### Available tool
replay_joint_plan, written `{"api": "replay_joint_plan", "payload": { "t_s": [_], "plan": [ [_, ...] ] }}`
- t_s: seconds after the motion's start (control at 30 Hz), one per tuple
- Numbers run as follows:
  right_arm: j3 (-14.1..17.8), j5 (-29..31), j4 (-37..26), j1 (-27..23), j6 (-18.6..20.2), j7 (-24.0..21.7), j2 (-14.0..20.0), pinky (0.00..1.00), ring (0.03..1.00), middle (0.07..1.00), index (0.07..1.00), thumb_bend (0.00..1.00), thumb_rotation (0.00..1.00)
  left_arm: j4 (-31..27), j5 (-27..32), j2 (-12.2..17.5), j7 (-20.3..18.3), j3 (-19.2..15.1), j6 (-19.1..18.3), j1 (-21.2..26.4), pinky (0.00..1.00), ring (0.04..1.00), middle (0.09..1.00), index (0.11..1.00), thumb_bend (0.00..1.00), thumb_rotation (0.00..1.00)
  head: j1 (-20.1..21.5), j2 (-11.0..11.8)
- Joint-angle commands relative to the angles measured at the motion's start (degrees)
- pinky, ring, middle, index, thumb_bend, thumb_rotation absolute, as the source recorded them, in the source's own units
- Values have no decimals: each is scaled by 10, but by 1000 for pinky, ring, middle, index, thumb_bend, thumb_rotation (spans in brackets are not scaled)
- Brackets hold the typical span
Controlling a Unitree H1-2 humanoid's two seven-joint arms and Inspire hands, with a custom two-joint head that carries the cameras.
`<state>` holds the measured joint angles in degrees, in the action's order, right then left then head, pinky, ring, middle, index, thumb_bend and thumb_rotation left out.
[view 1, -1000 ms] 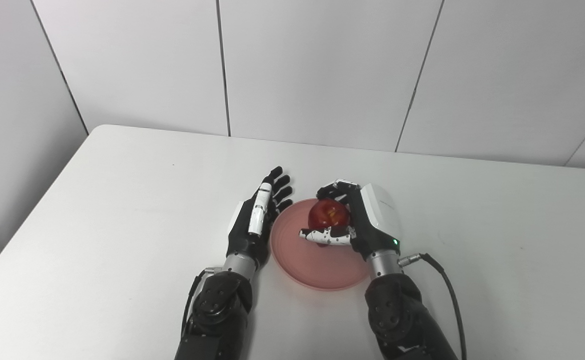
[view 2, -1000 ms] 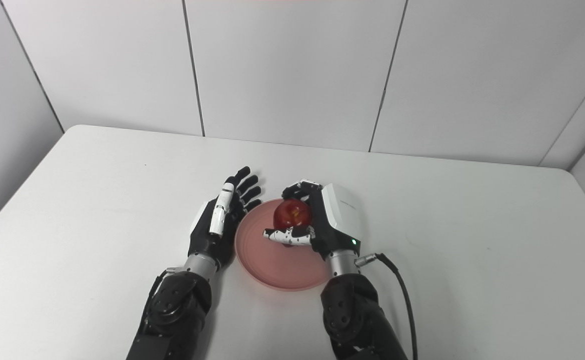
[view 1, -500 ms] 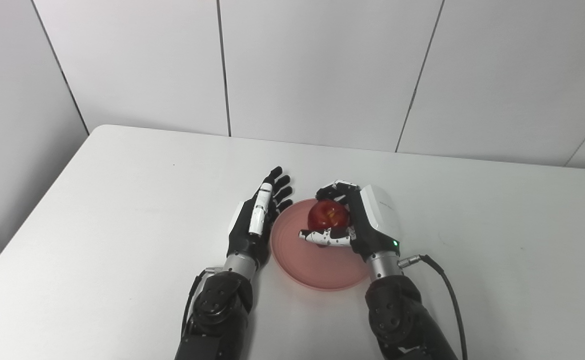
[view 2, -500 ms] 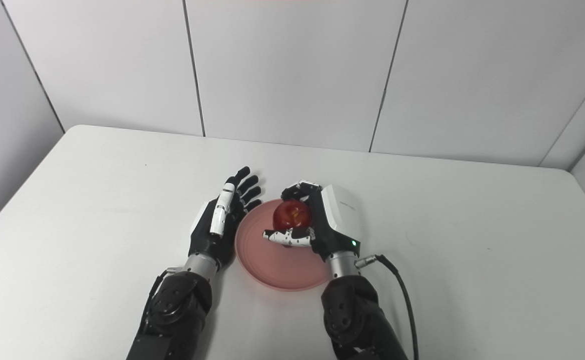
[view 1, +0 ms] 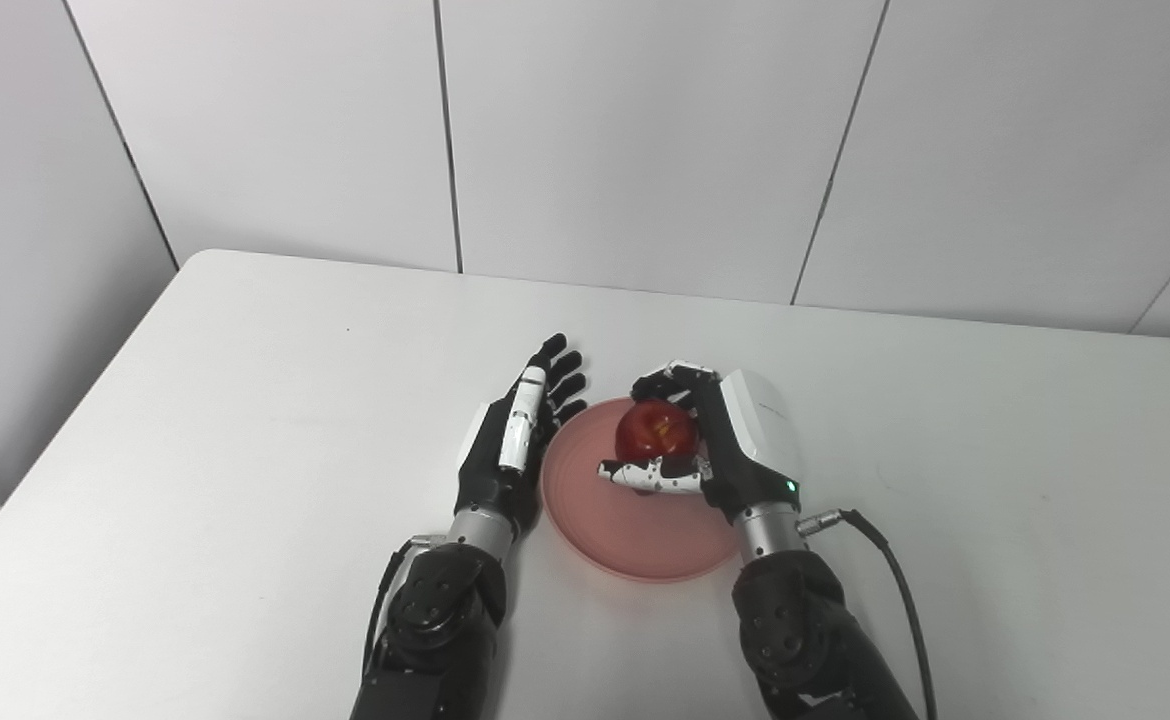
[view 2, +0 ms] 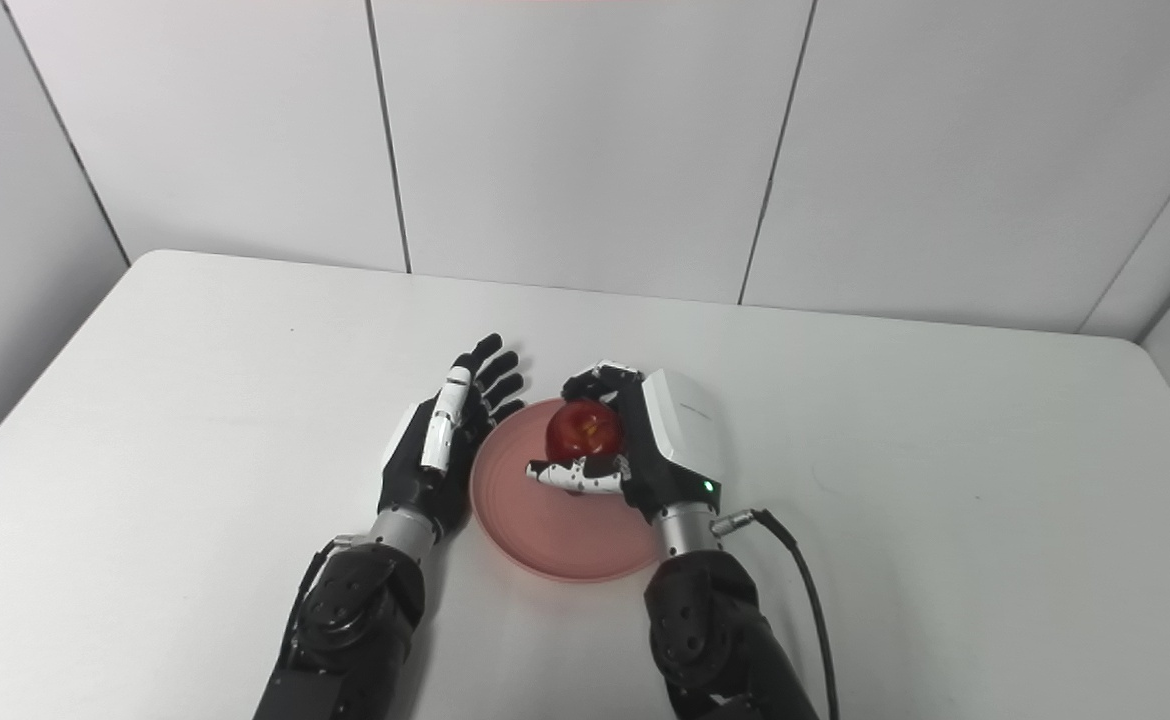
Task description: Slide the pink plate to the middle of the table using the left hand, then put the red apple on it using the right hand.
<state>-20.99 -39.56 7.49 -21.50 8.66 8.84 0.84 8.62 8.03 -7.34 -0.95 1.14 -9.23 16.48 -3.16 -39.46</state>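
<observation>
A pink plate [view 1: 615, 530] lies near the middle of the white table, close to the front. My right hand [view 1: 720, 440] is over the plate's far right part and is shut on the red apple [view 1: 656, 431], fingers and thumb wrapped around it. Whether the apple touches the plate I cannot tell. My left hand [view 1: 515, 440] rests open and flat against the plate's left rim, fingers stretched toward the wall. In the right eye view the same apple [view 2: 585, 430] sits in the right hand [view 2: 660, 435] above the plate [view 2: 545, 530].
The white table [view 1: 245, 400] ends at a grey panelled wall behind it. A black cable [view 1: 885, 570] runs from my right wrist over the table toward the front edge.
The right hand with the apple has shifted very slightly; the left hand and the plate have stayed where they were.
</observation>
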Motion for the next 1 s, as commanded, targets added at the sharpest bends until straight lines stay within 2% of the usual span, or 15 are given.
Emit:
{"api": "replay_joint_plan", "payload": {
  "t_s": [0.0, 0.07, 0.1, 0.13, 0.23, 0.47, 0.77, 0.97],
  "plan": [
    [-4, -3, -14, -2, 8, -20, 2, 411, 518, 605, 614, 819, 164, -3, -6, -2, 3, 2, -7, -4, 896, 914, 920, 905, 372, 1000, -1, -1],
    [-5, -4, -23, -1, 14, -33, 3, 434, 549, 635, 673, 911, 199, 0, -5, -2, 1, 1, -3, -3, 898, 916, 922, 909, 372, 1000, -1, 0],
    [-6, -7, -31, 0, 23, -44, 4, 434, 551, 636, 676, 915, 201, 1, -4, -2, 0, 1, -3, -3, 898, 916, 923, 909, 372, 1000, -1, 0],
    [-6, -10, -37, 0, 30, -53, 4, 478, 596, 677, 710, 949, 250, 1, -3, -1, -1, 1, -3, -3, 899, 918, 925, 912, 371, 1000, -1, 0],
    [-7, -15, -51, 2, 44, -74, 4, 545, 655, 728, 760, 993, 327, 2, -4, -2, 0, 0, -2, -2, 895, 914, 923, 910, 367, 1000, -1, 0],
    [-3, -12, -64, 2, 46, -97, 7, 668, 761, 813, 832, 1000, 398, 6, -14, -2, 6, 0, 3, 0, 873, 899, 907, 894, 356, 1000, 0, 1],
    [2, -14, -73, 2, 39, -102, 16, 721, 811, 858, 893, 1000, 542, 10, -11, -4, 6, -2, 8, 0, 869, 896, 903, 891, 349, 1000, 0, 4],
    [6, -8, -92, 5, 29, -99, 23, 793, 874, 907, 933, 1000, 630, 13, -8, 0, -3, 1, 14, -1, 899, 911, 918, 909, 368, 1000, 1, 6]
  ]
}}
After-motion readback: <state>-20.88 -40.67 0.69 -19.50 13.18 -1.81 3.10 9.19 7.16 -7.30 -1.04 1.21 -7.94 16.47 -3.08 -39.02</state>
